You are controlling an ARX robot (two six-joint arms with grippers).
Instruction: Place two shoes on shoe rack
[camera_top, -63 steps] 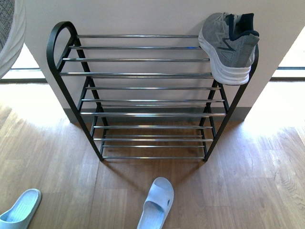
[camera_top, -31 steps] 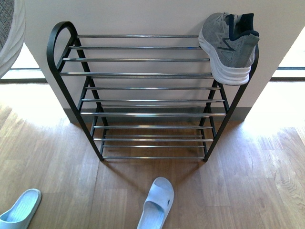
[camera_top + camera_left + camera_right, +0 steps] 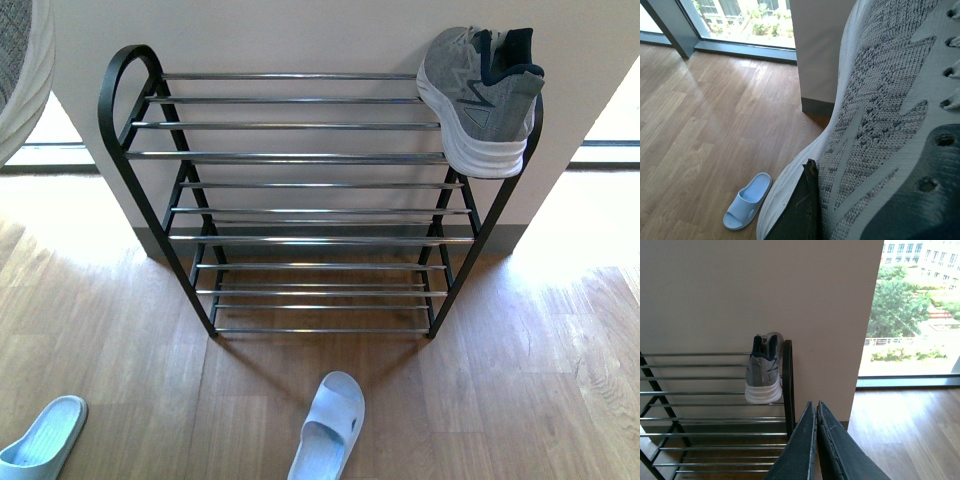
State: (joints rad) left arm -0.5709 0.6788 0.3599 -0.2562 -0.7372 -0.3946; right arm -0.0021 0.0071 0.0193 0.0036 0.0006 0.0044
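Clamping the second grey sneaker point(image 3: 880, 100), which fills the right of its wrist frame, the left gripper point(image 3: 807, 172) holds it aloft, presumably bound for bare bars on the shoe rack point(image 3: 300, 157) beside the first sneaker point(image 3: 483, 95) at upper right, while the right gripper point(image 3: 816, 410) is pinched together, empty.

On the right wrist view we're looking at the right gripper point(image 3: 815, 407): 2 long, flat fingers point(image 3: 799, 452) in dark slate-black, tapering to narrow rounded tips, their faces matt and scuffed with fine pale scratches. Over on the left wrist view we catch just 1 finger of the left gripper point(image 3: 807, 180), the same dark wedge shape, dusty and scratched, with a small brownish worn spot at its tip.
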